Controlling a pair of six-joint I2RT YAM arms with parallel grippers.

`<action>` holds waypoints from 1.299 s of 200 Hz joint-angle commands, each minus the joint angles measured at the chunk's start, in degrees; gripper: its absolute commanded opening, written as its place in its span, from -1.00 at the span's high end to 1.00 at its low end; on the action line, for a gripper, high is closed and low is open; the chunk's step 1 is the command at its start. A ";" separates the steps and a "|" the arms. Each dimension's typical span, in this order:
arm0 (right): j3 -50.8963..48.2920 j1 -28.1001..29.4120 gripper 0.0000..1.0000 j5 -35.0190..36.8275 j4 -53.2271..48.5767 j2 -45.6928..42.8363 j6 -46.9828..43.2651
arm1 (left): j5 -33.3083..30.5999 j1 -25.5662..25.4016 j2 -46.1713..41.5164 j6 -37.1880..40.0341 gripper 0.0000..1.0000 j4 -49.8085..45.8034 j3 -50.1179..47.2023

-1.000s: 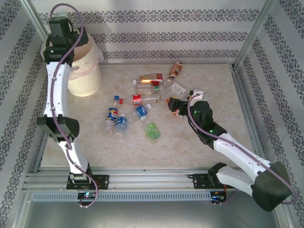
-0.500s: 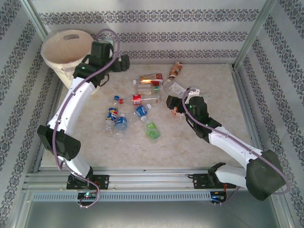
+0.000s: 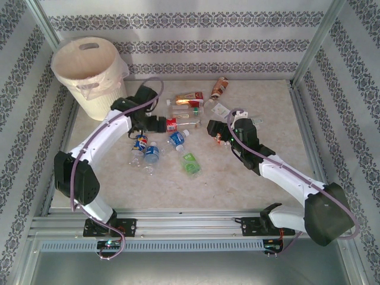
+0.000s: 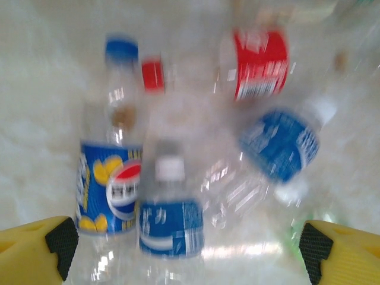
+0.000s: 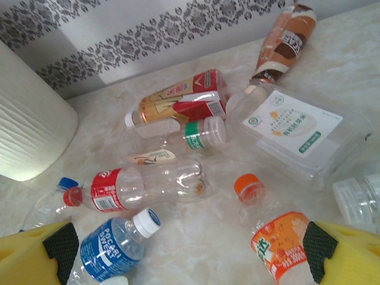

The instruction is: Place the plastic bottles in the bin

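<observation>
Left wrist view: the left pincer (image 4: 187, 249) gapes wide and empty over the bottles (image 4: 110, 190), with a blue-label bottle (image 4: 171, 228) between its jaws. This looks like the picking step: next it should drop and close. The bin (image 3: 101, 101) stands apart, behind it.

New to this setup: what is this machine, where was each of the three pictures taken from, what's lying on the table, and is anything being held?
A white left arm and right arm are bolted at the table's near edge, and each ends in a two-finger pincer. The overhead picture looks down on both. The left pincer and right pincer hover over clear plastic bottles scattered on the beige table. The cream-white round plastic bin stands far left. The other two pictures come from a camera on each wrist, with yellow fingers at the bottom corners. The left one sees a blue Pepsi-labelled bottle. The right one sees an orange-capped bottle and a clear flat box. Both pincers are open and hold nothing.
</observation>
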 commanded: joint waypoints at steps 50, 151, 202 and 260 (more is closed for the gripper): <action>1.98 -0.72 -0.96 -0.92 -3.56 -0.06 0.62 | 5.70 -7.63 -10.31 -13.12 -0.86 -2.34 -17.60; 2.33 -0.72 -0.96 -1.13 -3.38 0.36 0.82 | 2.35 -8.46 -2.78 -12.25 -0.93 2.00 -21.22; 2.35 -0.77 -0.96 -1.17 -3.32 0.49 0.73 | 3.61 -10.25 -0.87 -11.72 -0.83 7.38 -23.19; 2.27 -0.72 -0.96 -1.33 -3.38 0.58 0.73 | -0.25 -10.39 1.47 -13.93 -0.80 13.88 -25.88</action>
